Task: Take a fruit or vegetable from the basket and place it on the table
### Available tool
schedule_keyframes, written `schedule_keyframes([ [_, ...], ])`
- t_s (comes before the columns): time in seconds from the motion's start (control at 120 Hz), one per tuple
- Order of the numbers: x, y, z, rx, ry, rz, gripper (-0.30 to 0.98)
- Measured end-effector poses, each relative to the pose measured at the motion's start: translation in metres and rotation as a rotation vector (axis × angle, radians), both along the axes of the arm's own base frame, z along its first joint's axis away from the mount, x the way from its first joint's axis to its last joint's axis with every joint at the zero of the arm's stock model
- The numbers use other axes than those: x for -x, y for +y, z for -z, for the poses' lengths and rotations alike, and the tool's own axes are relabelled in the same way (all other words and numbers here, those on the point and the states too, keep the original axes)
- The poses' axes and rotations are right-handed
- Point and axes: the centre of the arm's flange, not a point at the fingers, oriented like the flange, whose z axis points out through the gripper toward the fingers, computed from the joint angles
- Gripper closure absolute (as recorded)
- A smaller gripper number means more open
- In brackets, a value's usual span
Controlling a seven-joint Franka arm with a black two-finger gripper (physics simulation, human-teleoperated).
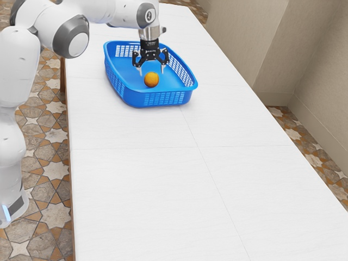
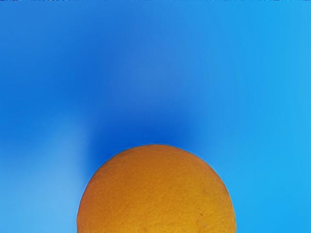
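Patterned stone tiles (image 1: 38, 220) cover the floor beside a long white table (image 1: 136, 190), and a plain beige wall (image 1: 239, 43) stands past the table's far side in the exterior view. Near the far end of the table sits a blue basket (image 1: 160, 99) with latticed sides, and the orange (image 1: 151, 80) lies inside it, on the basket's floor. From the exterior view's upper left the white arm (image 1: 16, 70) reaches across, with its black gripper (image 1: 151, 69) pointing down into the basket; the fingers (image 1: 166, 56) stand spread, one toward each side of the orange, and nothing is clamped between them. In the wrist view the orange bulges up large against the blue of the basket, very near the hand, though whether either finger touches it I cannot tell. I judge the step in hand to be the approach, just short of the grasp. What comes next, then, is to settle low enough for the fingers to straddle the fruit's middle, close on it evenly so that it does not roll, and lift it straight up past the rim before heading for bare tabletop.
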Motion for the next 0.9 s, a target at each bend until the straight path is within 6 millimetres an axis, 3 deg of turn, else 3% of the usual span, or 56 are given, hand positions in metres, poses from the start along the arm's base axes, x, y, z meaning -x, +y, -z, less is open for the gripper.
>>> schedule_keyframes([
  [0.183, 0.005, 0.009, 0.003, 0.0, 0.003, -0.013, 0.0],
  [0.333, -0.005, 0.002, 0.013, 0.008, 0.008, 0.008, 0.0],
  [0.617, -0.008, 0.009, 0.032, 0.017, 0.012, -0.005, 0.0],
  [0.9, -0.013, 0.012, 0.032, 0.004, -0.009, -0.009, 0.0],
])
